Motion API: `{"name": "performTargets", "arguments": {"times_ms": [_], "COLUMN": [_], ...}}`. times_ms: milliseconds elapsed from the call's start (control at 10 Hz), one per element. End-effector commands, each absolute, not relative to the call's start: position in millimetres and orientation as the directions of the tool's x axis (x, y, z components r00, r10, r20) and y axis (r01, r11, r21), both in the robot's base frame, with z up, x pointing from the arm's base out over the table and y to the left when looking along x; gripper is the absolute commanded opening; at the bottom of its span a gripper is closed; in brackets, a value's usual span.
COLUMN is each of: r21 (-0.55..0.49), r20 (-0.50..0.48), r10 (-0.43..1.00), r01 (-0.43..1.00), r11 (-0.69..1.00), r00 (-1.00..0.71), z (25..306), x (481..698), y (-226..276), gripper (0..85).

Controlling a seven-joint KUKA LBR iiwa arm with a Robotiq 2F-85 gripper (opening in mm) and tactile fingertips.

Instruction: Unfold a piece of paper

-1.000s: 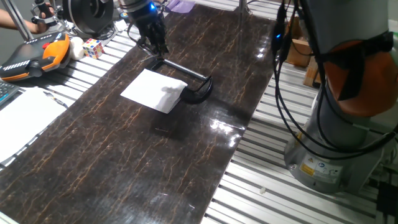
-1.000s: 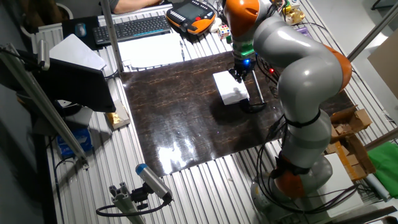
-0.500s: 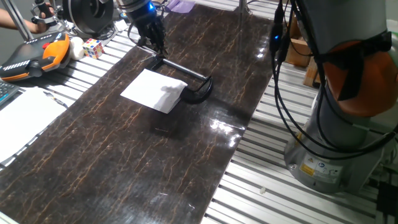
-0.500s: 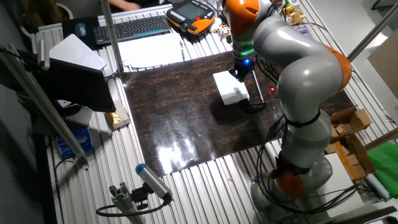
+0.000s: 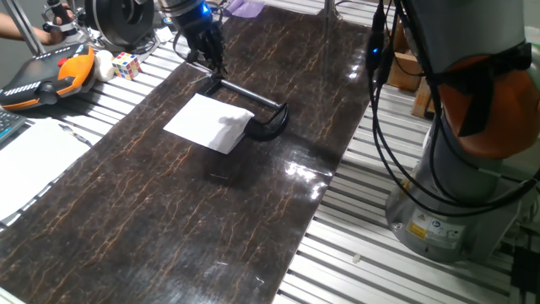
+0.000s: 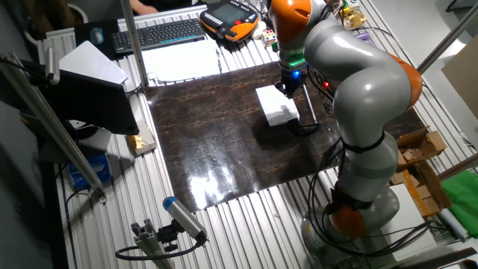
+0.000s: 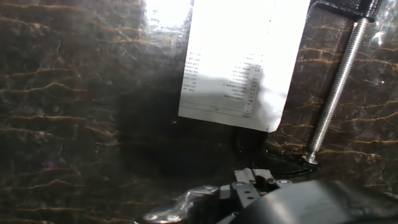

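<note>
The piece of paper [image 5: 209, 122] lies folded and flat on the dark marbled tabletop [image 5: 169, 219]. It also shows in the other fixed view [image 6: 277, 106] and in the hand view [image 7: 242, 56], where faint grey print lines show on it. My gripper [image 5: 216, 67] hangs just beyond the paper's far edge, well above the table and apart from the sheet. Its fingers look closed together and hold nothing. It also shows in the other fixed view [image 6: 287, 90]. In the hand view the fingertips [image 7: 247, 182] sit at the bottom edge, below the paper's near edge.
A black clamp with a metal rod [image 5: 263, 114] lies along the paper's right side; the rod also shows in the hand view [image 7: 336, 87]. An orange device [image 5: 46, 76], a Rubik's cube [image 5: 126, 65] and a larger white sheet [image 5: 29, 156] lie at the left.
</note>
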State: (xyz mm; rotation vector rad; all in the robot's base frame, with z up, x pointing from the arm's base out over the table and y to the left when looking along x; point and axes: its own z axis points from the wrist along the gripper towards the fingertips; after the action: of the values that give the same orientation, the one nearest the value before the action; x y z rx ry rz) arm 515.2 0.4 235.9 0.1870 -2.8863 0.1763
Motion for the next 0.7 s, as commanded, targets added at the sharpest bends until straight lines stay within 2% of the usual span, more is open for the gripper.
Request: {"name": "performTargets", "arguments": {"times_ms": [0,200,300,400,500,600], "r21": [-0.102,-0.100,-0.026,0.048,0.064,0.029], "r20": [0.246,0.247,0.119,0.123,0.144,0.141], "r10": [-0.115,-0.122,-0.142,-0.099,-0.051,0.024], "r01": [-0.143,-0.150,-0.146,-0.093,-0.042,0.028], "r11": [0.984,0.984,0.989,0.994,0.997,0.999], "r00": [-0.963,-0.961,-0.983,-0.988,-0.988,-0.990], "z": [236.1,236.1,236.1,236.1,236.1,236.1], "x": [515.2,515.2,515.2,515.2,515.2,515.2], "y": [0.4,0.4,0.4,0.4,0.4,0.4], "gripper": [1.3,1.0,1.0,1.0,1.0,1.0]}}
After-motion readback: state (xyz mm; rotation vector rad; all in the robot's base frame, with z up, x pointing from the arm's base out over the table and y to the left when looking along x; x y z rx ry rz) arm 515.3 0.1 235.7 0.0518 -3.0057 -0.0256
